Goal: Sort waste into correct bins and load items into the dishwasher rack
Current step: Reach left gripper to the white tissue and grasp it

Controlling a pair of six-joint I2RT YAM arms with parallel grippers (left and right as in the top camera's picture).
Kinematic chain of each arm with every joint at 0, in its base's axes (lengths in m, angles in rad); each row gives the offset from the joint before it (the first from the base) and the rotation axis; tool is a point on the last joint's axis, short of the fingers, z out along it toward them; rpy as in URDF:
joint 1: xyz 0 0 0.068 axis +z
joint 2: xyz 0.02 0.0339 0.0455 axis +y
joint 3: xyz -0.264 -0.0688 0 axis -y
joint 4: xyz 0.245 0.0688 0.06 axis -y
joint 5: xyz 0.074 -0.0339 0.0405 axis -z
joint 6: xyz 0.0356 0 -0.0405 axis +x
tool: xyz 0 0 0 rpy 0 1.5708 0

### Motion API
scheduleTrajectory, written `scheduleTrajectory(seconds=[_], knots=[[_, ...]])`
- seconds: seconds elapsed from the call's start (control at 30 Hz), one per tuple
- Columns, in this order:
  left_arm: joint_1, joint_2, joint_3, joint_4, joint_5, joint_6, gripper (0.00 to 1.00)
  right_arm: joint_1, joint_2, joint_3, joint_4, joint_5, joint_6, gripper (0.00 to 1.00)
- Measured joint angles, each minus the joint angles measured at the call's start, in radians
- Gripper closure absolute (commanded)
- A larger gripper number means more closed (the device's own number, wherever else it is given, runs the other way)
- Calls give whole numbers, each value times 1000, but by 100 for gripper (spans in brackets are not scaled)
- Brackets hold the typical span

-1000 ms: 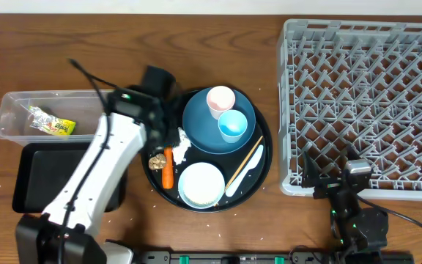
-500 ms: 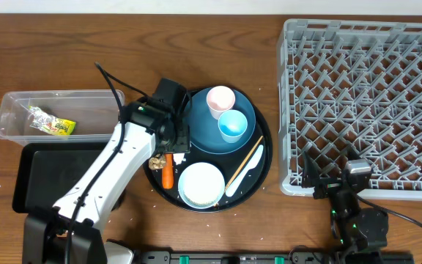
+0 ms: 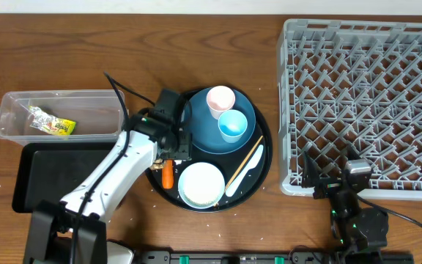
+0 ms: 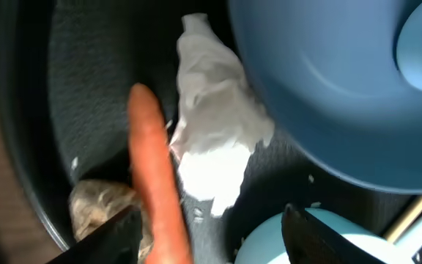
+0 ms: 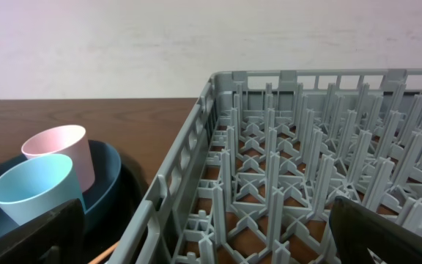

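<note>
I have the left gripper [image 4: 211, 246] low over the round black tray [image 3: 267, 150], and its fingers [image 4: 112, 236] stand spread at the bottom of the wrist view with nothing pinched between them. The carrot [image 4: 152, 183] runs from mid-frame down to the bottom edge, just beside the left-hand finger and on its inner side; I cannot tell whether they touch. The crumpled paper [image 4: 215, 139] lies above the gap between the fingers, its lower tip pointing down into that gap, and its right side sits against the rim of the blue plate [image 4: 343, 88]. A brown lump [image 4: 97, 205] sits at lower left, against the carrot and just above the left-hand finger. The edge of the bowl [image 4: 280, 238] shows at the bottom, next to the right-hand finger.

From overhead the snack wrapper [image 3: 50, 123] lies inside the clear tub [image 3: 6, 110] at the left, with the flat black tray [image 3: 57, 176] just below it. The pink cup [image 3: 220, 99] and blue cup [image 3: 232, 125] stand on the plate, and the knife [image 3: 246, 172] and chopstick [image 3: 246, 158] lie side by side on the right of the round tray.

The right gripper [image 5: 211, 238] sits at the near left corner of the rack [image 3: 365, 110], fingers spread wide and holding nothing
</note>
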Motion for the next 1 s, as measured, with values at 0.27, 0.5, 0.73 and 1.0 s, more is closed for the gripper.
scheduleTrajectory(seconds=[0.27,0.5,0.73,1.0], knots=[[-8,1,-72,106,12,15,37,0,0,0,0,0,0,1],[-9,1,-95,156,16,16,37,0,0,0,0,0,0,1],[-9,33,-103,193,19,26,37,0,0,0,0,0,0,1],[-10,77,-129,246,22,34,61,0,0,0,0,0,0,1]])
